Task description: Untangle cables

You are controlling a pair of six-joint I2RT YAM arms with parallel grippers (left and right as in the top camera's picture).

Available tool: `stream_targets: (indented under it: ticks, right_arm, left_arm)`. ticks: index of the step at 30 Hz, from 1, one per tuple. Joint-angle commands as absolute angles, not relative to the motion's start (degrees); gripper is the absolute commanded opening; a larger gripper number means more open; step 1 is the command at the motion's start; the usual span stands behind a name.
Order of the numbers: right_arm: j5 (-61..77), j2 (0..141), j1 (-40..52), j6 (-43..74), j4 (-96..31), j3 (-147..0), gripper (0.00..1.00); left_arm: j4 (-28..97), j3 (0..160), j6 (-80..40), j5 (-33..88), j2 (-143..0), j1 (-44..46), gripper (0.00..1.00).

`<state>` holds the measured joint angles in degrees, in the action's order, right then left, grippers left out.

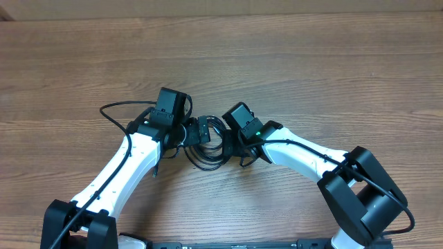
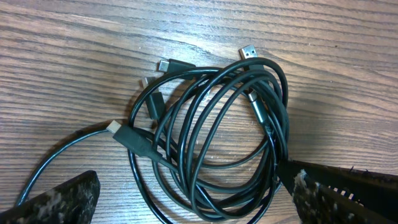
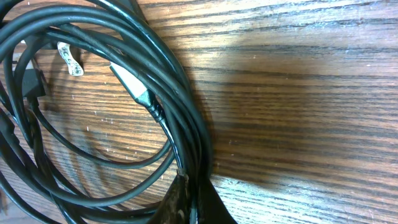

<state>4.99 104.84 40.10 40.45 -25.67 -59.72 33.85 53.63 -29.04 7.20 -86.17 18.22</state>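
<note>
The cables (image 1: 208, 149) are a bundle of thin black cords coiled together on the wooden table, between the two arms. In the left wrist view the coil (image 2: 211, 124) shows several plug ends at its top and left. My left gripper (image 1: 185, 133) is open, and its fingers (image 2: 189, 182) straddle the near part of the coil. My right gripper (image 1: 235, 144) is at the coil's right side. In the right wrist view its fingers (image 3: 196, 196) are shut on a few strands of the coil (image 3: 93, 124), beside a silver plug (image 3: 127, 79).
The wooden table (image 1: 311, 69) stretches far beyond and to both sides of the arms. A thin black strand (image 1: 111, 107) loops out left of the left wrist. Both white arms reach in from the near edge.
</note>
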Motion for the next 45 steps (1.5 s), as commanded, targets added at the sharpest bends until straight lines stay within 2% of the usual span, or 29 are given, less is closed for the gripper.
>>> stream_targets:
  ticks: [1, 16, 19, 21, 33, 41, 43, 45]
  right_arm:
    - [4.1, 102.8, 39.7, 40.3, -25.8, -59.7, 0.04]
    - [4.1, 102.8, 39.7, 40.3, -25.7, -59.7, 0.04]
    - [4.1, 102.8, 39.7, 40.3, -25.6, -59.7, 0.04]
    - [4.1, 102.8, 39.7, 40.3, -25.6, -59.7, 0.04]
    - [4.1, 102.8, 39.7, 40.3, -25.8, -59.7, 0.04]
    - [4.1, 102.8, 39.7, 40.3, -25.8, -59.7, 0.04]
    - [4.1, 102.8, 39.7, 40.3, -25.8, -59.7, 0.04]
    - [4.1, 102.8, 39.7, 40.3, -25.8, -59.7, 0.04]
  left_arm:
    - [33.8, 54.5, -29.8, 6.7, -86.6, 18.0, 1.0]
    - [34.1, 52.7, -29.6, 2.5, -86.9, 18.0, 1.0]
    - [32.8, 52.6, -29.6, 0.5, -86.9, 18.0, 0.82]
    - [31.7, 52.5, -29.6, 0.5, -86.9, 18.0, 0.76]
    - [29.2, 52.5, -30.0, 1.5, -88.7, 18.8, 0.59]
    - [25.3, 52.5, -29.1, 3.0, -96.2, 20.7, 0.61]
    - [24.9, 52.5, -28.6, 3.0, -97.9, 20.8, 0.57]
    - [24.8, 52.5, -27.7, 2.9, -99.9, 20.8, 0.48]
